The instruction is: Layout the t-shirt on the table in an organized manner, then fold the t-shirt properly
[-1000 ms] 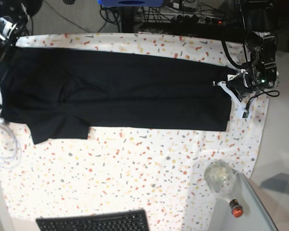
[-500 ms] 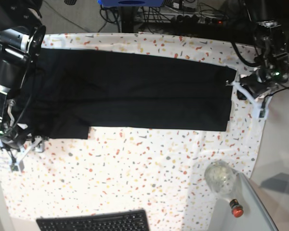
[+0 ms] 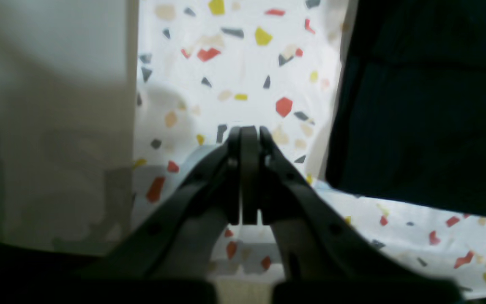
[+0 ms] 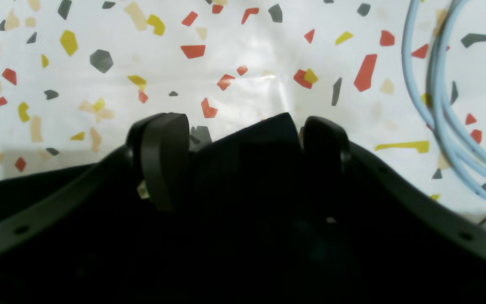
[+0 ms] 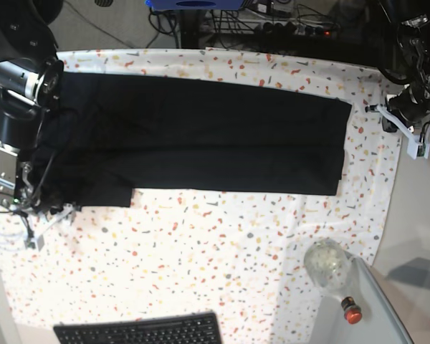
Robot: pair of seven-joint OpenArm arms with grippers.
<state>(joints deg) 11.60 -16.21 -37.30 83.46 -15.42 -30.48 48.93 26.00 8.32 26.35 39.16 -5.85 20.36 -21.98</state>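
Lying folded into a long black band across the speckled desk (image 5: 222,244), the t-shirt (image 5: 201,143) looks smooth. Since a second ago my left end effector (image 3: 245,131), jaws together, has left its edge; my right end effector (image 4: 243,131), jaws apart, now straddles a sleeve corner.

Right gripper (image 4: 243,139): you had its two dark fingers (image 4: 165,156) standing apart, one left of centre, one right.
Between the fingers: a peak of the t-shirt (image 4: 251,169) poked up in the gap, black cloth filling the lower frame. Couldn't tell if the pads actually touched it.
Table (image 4: 234,55): white cover with red, yellow and grey flecks across the whole top half, a bit glossy and creased near the middle.
Cable (image 4: 441,105): pale blue loops curving down your right edge, lying on the cover.
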